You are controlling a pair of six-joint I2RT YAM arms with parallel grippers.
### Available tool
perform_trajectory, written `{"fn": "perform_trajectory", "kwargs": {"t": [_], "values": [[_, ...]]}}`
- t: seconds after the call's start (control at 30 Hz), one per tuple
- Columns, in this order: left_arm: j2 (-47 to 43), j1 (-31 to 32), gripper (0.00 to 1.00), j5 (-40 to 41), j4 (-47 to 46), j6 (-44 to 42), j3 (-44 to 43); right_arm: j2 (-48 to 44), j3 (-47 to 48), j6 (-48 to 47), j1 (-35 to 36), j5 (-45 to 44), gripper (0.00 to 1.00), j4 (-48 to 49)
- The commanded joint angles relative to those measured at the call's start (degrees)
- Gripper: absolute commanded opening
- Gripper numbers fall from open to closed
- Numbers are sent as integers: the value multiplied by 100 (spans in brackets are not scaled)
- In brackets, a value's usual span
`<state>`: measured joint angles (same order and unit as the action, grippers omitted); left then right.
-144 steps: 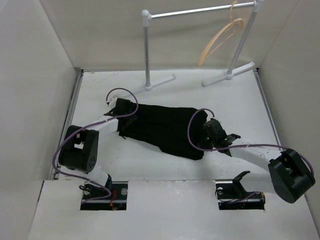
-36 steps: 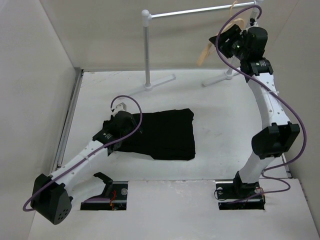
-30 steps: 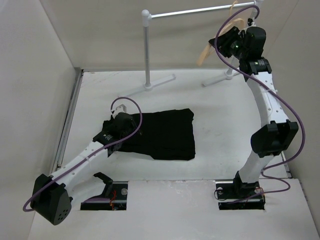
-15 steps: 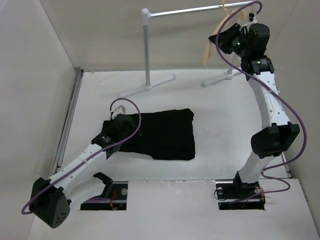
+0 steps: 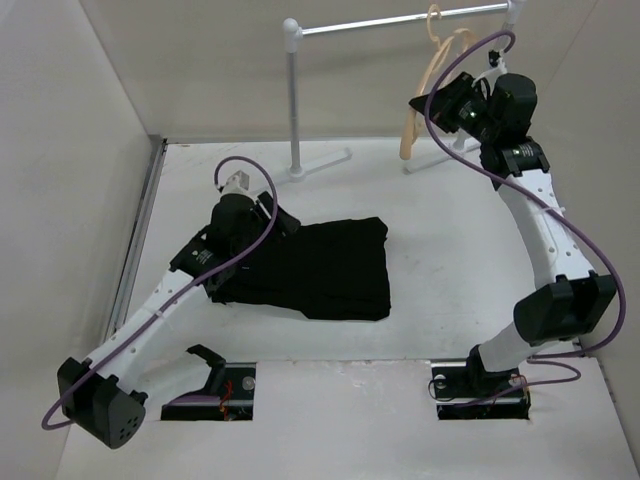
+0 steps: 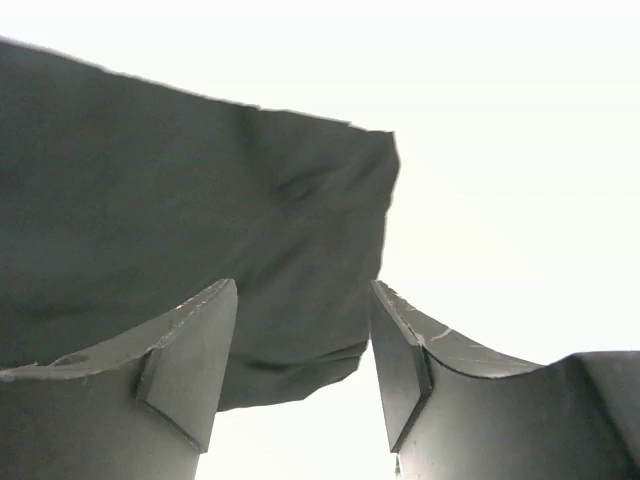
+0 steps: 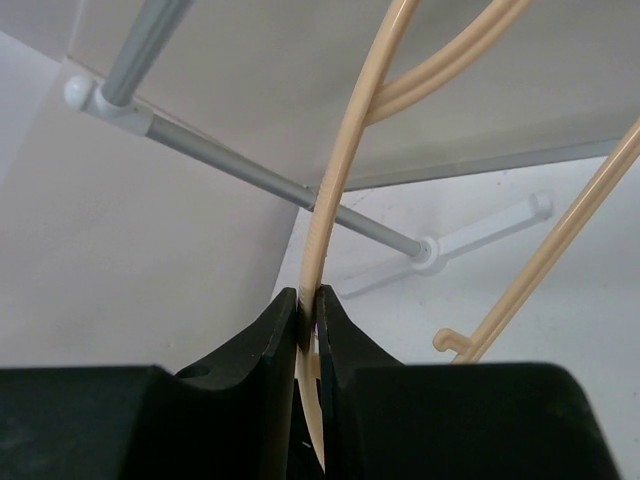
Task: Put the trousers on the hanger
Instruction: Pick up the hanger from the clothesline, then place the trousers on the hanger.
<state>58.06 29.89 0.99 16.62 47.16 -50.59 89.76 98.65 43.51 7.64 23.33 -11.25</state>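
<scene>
The trousers (image 5: 330, 265) form a shorter, squarer shape on the worktop than at the earliest frame. The right gripper (image 7: 308, 310) is no longer at their right end. It is raised to the garment rail (image 5: 380, 20) and clamped on the hanger (image 7: 340, 140), whose hook sits further left along the rail than a second ago. The left gripper (image 6: 302, 287) has shifted from the trousers' left edge towards their upper left corner, jaws apart.

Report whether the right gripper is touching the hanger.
Touching. The right wrist view shows the right gripper clamped on the hanger, with no gap.
</scene>
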Motion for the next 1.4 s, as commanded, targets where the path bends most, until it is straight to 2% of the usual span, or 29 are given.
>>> {"fn": "perform_trajectory", "kwargs": {"t": [0.0,0.3,0.47,0.6,0.9,1.03,1.37], "values": [[47,-5,53,-266,-107,-84,-609,-335,-293,-281,110,154,17,553],[775,319,53,-547,-124,-242,-2128,-1196,-1523,-668,435,128,17,624],[1706,785,53,-636,-54,-443,-3280,-1978,-2831,-791,865,-126,17,641],[2419,1321,52,-355,52,-760,-3966,-2619,-3895,-739,1217,-337,16,641],[3413,2104,52,-38,96,-857,-4284,-3745,-5364,-466,1798,-698,16,536],[3747,2332,50,383,166,-875,-4284,-4079,-5777,-352,1894,-716,16,527],[4441,2614,30,1060,131,-849,-4592,-4616,-6244,-299,1991,-716,16,343]]}}
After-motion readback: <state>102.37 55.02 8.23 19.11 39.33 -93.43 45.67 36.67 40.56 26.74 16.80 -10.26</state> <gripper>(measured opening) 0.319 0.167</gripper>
